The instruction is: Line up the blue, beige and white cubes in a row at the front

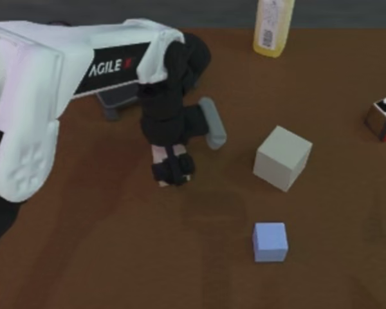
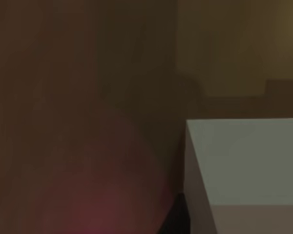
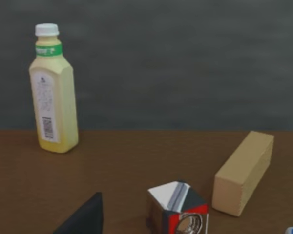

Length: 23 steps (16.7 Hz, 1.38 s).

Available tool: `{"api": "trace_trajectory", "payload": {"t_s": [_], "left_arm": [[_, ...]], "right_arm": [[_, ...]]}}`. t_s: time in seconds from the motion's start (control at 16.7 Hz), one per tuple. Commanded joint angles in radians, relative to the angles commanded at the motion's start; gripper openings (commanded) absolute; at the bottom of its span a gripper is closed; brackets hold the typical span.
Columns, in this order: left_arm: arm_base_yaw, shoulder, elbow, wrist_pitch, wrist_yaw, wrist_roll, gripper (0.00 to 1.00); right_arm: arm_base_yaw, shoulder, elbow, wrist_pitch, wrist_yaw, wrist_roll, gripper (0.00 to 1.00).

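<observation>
My left gripper (image 1: 172, 170) points down over the middle-left of the table, shut on the beige cube (image 1: 158, 154). Only slivers of the cube show around the black fingers. The large off-white cube (image 1: 282, 158) stands to its right, apart from it, and also fills the corner of the left wrist view as the white cube (image 2: 244, 165). The small pale blue cube (image 1: 270, 241) rests nearer the front, below the white one. My right arm is outside the top view; its wrist view shows one dark fingertip (image 3: 83, 217).
A yellow bottle (image 1: 273, 26) stands at the back edge, also seen as the bottle (image 3: 53, 90). The brown-and-red box (image 1: 384, 119) sits far right, the box (image 3: 178, 207) beside a tan block (image 3: 244, 170). Grey parts (image 1: 212, 122) show under the left arm.
</observation>
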Motion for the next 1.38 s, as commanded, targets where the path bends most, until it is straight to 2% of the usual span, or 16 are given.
{"api": "trace_trajectory", "payload": {"t_s": [0.42,0.84,1.14,1.38], "left_arm": [[-0.003,-0.029,0.015,-0.032,0.012,-0.006,0.00],[0.014,-0.085,0.166,-0.242,0.011,-0.009,0.00],[0.007,-0.088,0.168,-0.246,0.011,-0.009,0.00],[-0.100,-0.176,0.056,-0.218,0.009,-0.036,0.00]], "right_arm": [[0.000,0.000,0.000,0.000,0.000,0.000,1.00],[0.000,0.000,0.000,0.000,0.000,0.000,1.00],[0.000,0.000,0.000,0.000,0.000,0.000,1.00],[0.000,0.000,0.000,0.000,0.000,0.000,1.00]]}}
